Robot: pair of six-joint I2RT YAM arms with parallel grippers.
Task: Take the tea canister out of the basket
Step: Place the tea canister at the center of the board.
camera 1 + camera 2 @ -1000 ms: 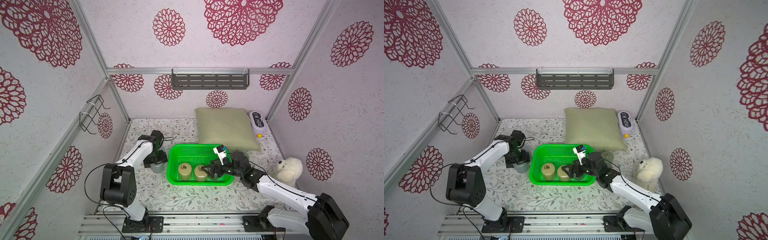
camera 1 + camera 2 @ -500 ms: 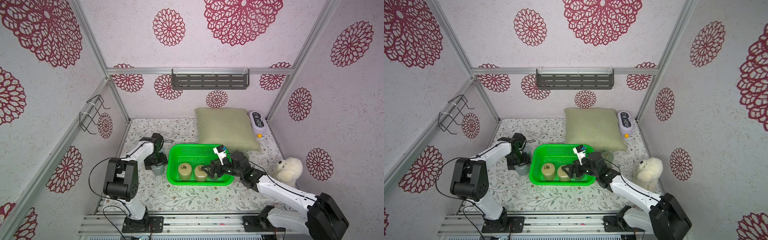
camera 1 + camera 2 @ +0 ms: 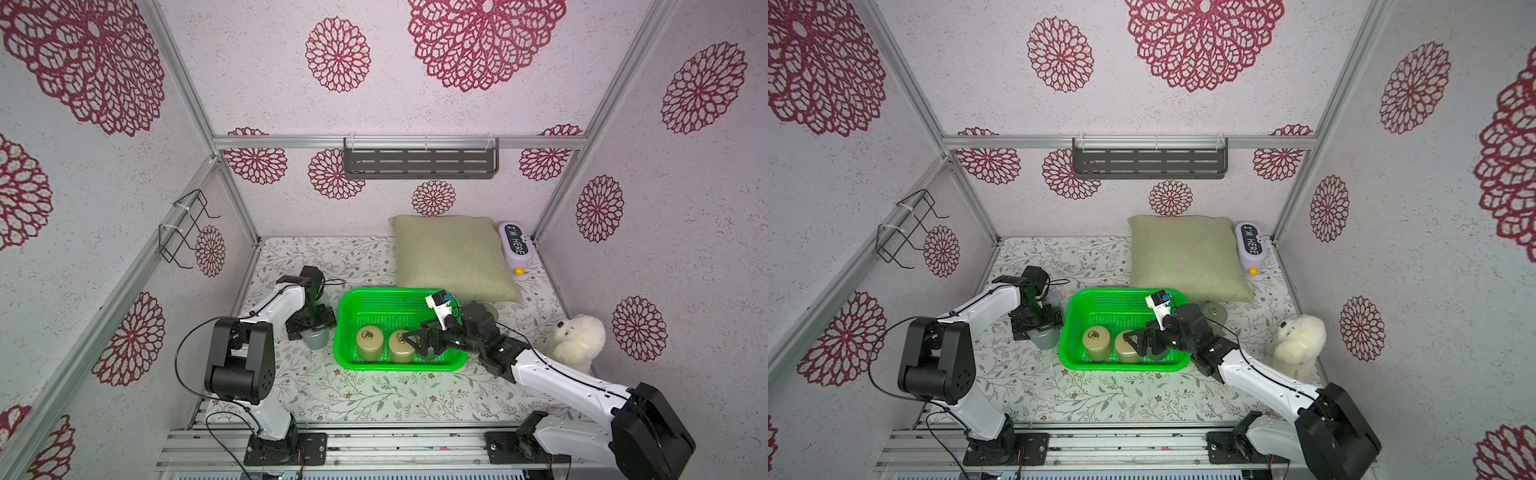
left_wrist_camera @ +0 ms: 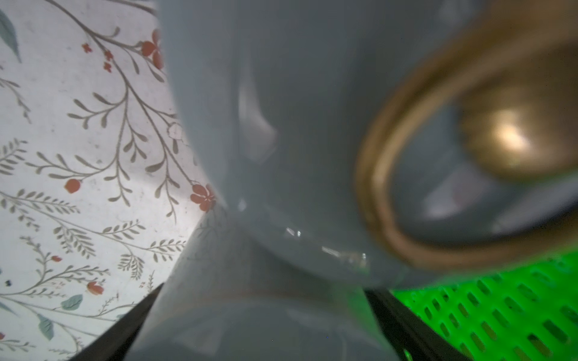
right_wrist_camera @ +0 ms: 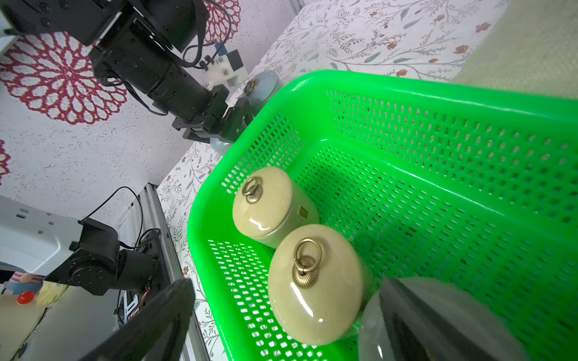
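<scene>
A grey-blue glazed tea canister (image 4: 281,125) fills and blurs the left wrist view, so I cannot tell whether my left end effector (image 3: 311,327), straddling it on the desk (image 3: 374,399) beside the bright green perforated plastic basket (image 3: 374,293), grips it. My right end effector (image 3: 417,343) gapes wide, empty, above a beige ring-lidded canister (image 5: 312,287) inside. Since a second ago the left arm has sunk slightly and its gripper has opened wider.

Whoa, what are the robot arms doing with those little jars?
They're filling the green basket. The left gripper is around a grey tea canister standing on the table beside the basket; whether its fingers grip it isn't clear. The right gripper, fingers wide open, reaches into the basket over a beige canister, next to a second beige canister.
</scene>
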